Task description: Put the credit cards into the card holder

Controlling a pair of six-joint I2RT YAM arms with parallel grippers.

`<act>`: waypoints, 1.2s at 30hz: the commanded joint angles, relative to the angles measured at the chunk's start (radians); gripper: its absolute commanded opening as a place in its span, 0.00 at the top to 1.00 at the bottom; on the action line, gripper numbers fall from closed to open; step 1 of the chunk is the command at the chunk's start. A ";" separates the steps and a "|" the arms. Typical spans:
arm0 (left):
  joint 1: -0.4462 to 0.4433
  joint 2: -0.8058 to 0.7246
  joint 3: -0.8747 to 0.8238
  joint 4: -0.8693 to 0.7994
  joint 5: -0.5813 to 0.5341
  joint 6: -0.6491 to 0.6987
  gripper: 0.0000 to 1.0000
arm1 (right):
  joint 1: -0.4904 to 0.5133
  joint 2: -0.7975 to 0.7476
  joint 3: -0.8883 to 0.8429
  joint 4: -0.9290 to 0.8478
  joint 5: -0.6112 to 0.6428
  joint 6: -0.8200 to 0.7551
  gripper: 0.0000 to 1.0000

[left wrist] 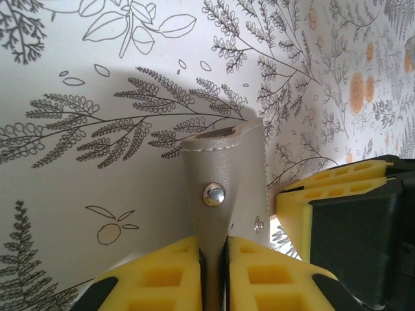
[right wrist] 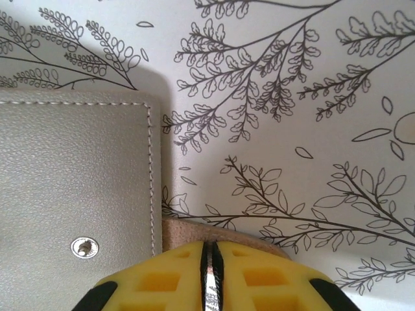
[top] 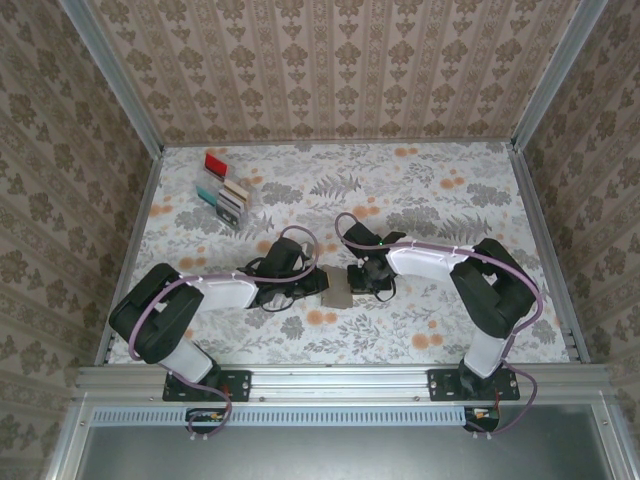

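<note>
My left gripper and right gripper are bright yellow, black-edged. The card holder is matte grey, with pale stitching and a silver stud. The table is white with grey ferns and orange blooms; the credit cards show red, teal and white.

Top external: fixed high behind the near edge, looking down and forward across the whole worktop; far off. Left wrist: mounted behind the left claw, facing along it, tight against the card holder. Right wrist: mounted behind the right claw, low over the worktop, equally close. Shared: card holder at mid-worktop, in all three views; right claw also at the left wrist view's right edge.
</note>
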 commanded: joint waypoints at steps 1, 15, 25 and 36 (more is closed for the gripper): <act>-0.004 -0.036 -0.006 -0.060 -0.053 0.023 0.80 | -0.002 0.018 -0.030 -0.023 0.030 -0.009 0.83; 0.081 -0.352 0.045 -0.410 -0.327 0.108 0.34 | -0.002 -0.138 0.102 0.098 -0.038 -0.065 0.59; 0.562 -0.544 0.066 -0.552 -0.159 0.167 0.27 | -0.002 0.116 0.455 0.055 -0.100 -0.160 0.55; 0.884 -0.338 0.279 -0.589 0.055 0.229 0.24 | -0.002 0.421 0.873 -0.005 -0.167 -0.182 0.52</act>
